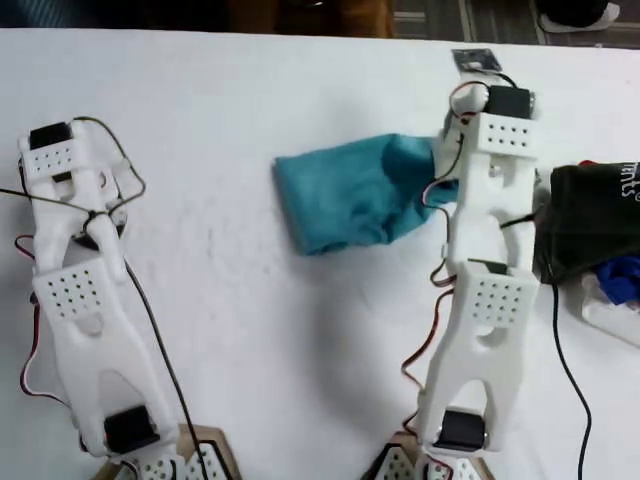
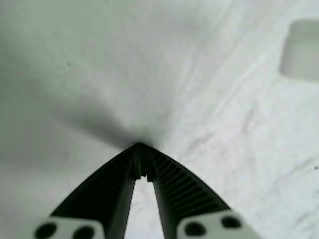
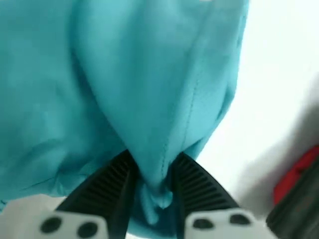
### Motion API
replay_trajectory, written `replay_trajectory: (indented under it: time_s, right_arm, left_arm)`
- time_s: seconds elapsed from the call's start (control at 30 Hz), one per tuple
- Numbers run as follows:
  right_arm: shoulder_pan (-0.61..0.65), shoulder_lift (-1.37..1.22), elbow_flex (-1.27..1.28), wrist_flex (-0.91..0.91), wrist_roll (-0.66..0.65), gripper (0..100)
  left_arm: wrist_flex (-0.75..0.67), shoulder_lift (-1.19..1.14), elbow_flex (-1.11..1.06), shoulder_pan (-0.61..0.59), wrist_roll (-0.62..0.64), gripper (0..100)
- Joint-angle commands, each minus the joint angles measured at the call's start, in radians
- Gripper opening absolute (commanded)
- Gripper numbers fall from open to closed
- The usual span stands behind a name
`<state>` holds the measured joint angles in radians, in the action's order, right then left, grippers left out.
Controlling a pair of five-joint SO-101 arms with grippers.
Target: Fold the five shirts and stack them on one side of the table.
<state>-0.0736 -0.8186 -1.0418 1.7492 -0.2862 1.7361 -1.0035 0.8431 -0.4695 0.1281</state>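
Right jaws, ribbed and black, are recorded nearest the lens, clenched on a fold of the teal shirt; the cloth is pinched between them and bulges out past both tips. From above, the teal shirt is noted lying bunched on the white counter in its far middle part, between the two arms and closer to the right arm, with one end drawn in under that arm's wrist. No tidy fold is observed in it; the body is rumpled and spread toward the left arm's side. Left jaws are seen pressed tip to tip with nothing between them, poised just over bare counter. The left arm is placed well apart from the shirt, at the opposite side of the counter. A dark garment is noted just beside the right arm on its outer side, at the counter's edge, folded. A blue item is found touching the near edge of that garment; its nature cannot be determined. A red item is registered next to the dark garment in the right wrist view.
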Motion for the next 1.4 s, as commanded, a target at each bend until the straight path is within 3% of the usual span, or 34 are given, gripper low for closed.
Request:
replay_trajectory:
  time_s: [0.0,0.13,0.33,0.43,0.53,0.6,0.87,1.37]
  right_arm:
    - [-0.022,0.01,-0.017,0.012,-0.038,12.9]
    - [-0.035,0.027,-0.018,0.013,-0.094,26.3]
    - [-0.038,0.113,-0.018,0.013,-0.11,27.2]
    - [0.028,0.13,-0.014,0.013,-0.103,21.3]
    - [0.134,0.11,-0.009,-0.013,-0.1,0.5]
    - [0.2,0.071,-0.017,-0.035,-0.069,4.5]
    - [0.352,-0.12,-0.026,-0.148,-0.002,1.9]
    - [0.519,-0.157,-0.051,-0.186,0.097,1.9]
  left_arm:
    - [-0.003,0.002,-0.007,0.063,-0.003,3]
    - [-0.003,0.002,-0.007,0.063,-0.003,3]
    - [-0.003,0.002,-0.007,0.063,-0.003,3]
    - [-0.005,0.002,-0.007,0.063,-0.003,3]
    - [-0.005,0.002,-0.007,0.063,-0.003,3]
    - [-0.005,0.002,-0.007,0.063,-0.003,3]
    - [-0.003,0.002,-0.007,0.063,-0.003,3]
    - [-0.002,0.002,-0.007,0.061,-0.005,3]
